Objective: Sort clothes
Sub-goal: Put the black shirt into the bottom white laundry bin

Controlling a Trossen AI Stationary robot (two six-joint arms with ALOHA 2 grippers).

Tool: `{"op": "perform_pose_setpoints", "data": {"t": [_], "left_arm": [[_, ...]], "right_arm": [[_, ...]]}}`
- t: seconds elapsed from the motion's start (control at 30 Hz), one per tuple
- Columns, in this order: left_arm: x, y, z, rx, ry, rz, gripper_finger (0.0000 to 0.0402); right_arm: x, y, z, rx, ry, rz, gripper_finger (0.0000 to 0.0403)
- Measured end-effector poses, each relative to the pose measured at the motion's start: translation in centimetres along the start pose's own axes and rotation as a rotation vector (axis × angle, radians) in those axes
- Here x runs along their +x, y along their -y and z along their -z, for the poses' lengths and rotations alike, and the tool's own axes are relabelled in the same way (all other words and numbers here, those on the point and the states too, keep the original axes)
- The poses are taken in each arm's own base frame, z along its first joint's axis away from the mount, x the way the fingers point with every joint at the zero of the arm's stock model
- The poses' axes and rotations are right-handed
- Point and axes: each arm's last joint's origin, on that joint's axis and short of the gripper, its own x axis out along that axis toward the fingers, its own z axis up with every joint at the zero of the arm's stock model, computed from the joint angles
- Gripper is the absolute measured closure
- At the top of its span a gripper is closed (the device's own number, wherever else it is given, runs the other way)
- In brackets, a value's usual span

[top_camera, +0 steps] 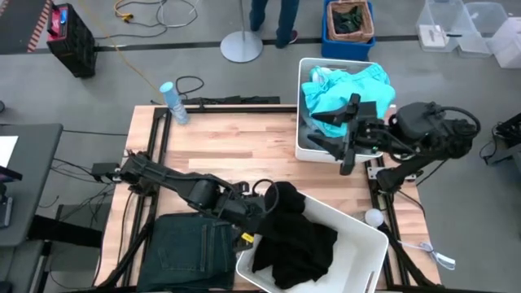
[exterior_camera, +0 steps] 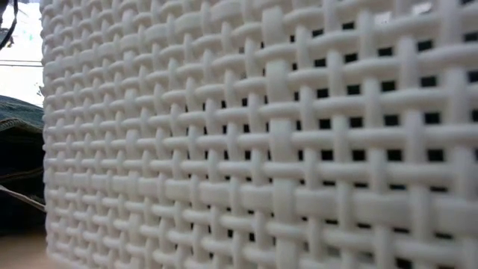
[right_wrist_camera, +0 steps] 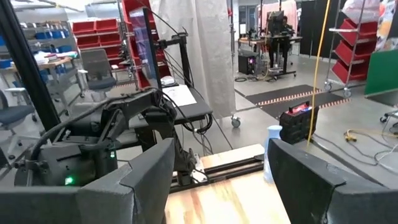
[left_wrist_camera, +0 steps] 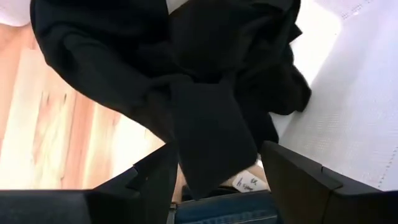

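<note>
Black, limp cloth of the top (top_camera: pixel 293 236) spills over my woven white bin's (top_camera: pixel 370 244) nine-o'clock rim, a fold between my left gripper's (top_camera: pixel 259 213) spread fingers, ungripped; my right gripper (top_camera: pixel 346 134) hangs open over crumpled turquoise (top_camera: pixel 346 85).

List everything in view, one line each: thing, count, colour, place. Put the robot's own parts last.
turquoise top: one, bright turquoise, heaped in the far white bin.
black top: one, black, draped over the near bin's rim and hanging inside it.
jeans: one, dark greenish-black, flat on the table's near edge, left of the near bin.
white bins: two, white; far bin at the table's right far side, near bin at the near edge.
bottle: one, pale blue, at the table's far left edge.
table: one, light wood.
blue crate: one, on the floor beyond the table.
person: legs only, on the floor beyond the table.
left hand: open, at the black top.
right hand: open, over the far bin.
</note>
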Motion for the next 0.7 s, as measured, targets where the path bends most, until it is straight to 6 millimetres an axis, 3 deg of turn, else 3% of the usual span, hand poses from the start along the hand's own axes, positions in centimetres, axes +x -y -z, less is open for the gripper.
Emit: {"op": "perform_pose_setpoints", "data": {"t": [0.43, 0.7], "left_arm": [[3.6, -1.6, 1.1, 0.107, -0.125, -0.015, 0.0176], [5.2, -1.9, 1.1, 0.196, -0.117, 0.061, 0.0185]], "right_arm": [[3.1, -1.7, 1.3, 0.054, -0.014, 0.009, 0.0126], [3.4, -2.0, 1.4, 0.084, -0.013, 0.002, 0.0126]]}}
